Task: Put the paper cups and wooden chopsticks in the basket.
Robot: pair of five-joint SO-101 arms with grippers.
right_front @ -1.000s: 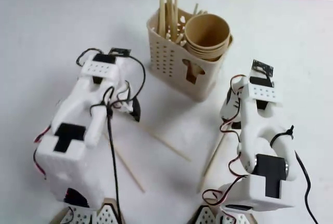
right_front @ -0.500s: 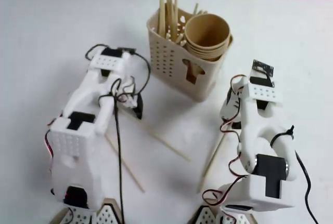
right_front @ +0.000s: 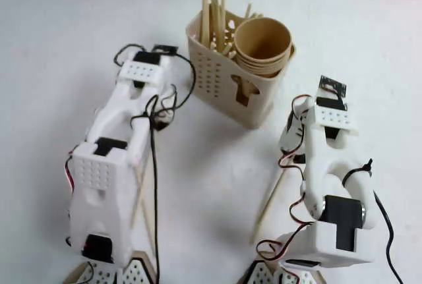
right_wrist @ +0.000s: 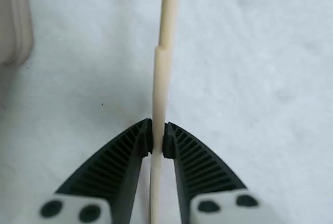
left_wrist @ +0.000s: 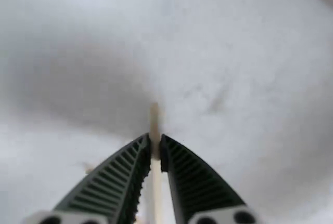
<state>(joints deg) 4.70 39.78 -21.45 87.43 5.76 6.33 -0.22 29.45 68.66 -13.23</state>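
two grippers, one chopstick in the left, two in the right. nearest the bases, the left gripper (left_wrist: 155,143) was seen drawn in almost fully, with only a stick's width left between the ribbed pads. the left chopstick (left_wrist: 154,116) was pinched there, and its short free end was pointed out past the tips over the white table (right_front: 59,40). whether the stick had been lifted off the surface could not be told.

the right gripper (right_wrist: 157,136) was likewise closed down on two chopsticks, which were run lengthwise through the jaws. in the high view these sticks were seen slanting along the table from under the right arm (right_front: 323,159) back toward the bases. the in-line grip was judged to have been chosen so that each stick could be tipped end-down over the rim.

further out, between the two arms, the basket (right_front: 217,80) was found upright on the table. the paper cups (right_front: 264,40) were seen nested in one stack at its right side, and the standing chopsticks (right_front: 210,10) were leant at its left, above the rim. the nesting was judged to leave room for more sticks. the cup part was judged done, with at least the three gripped sticks left to go in.
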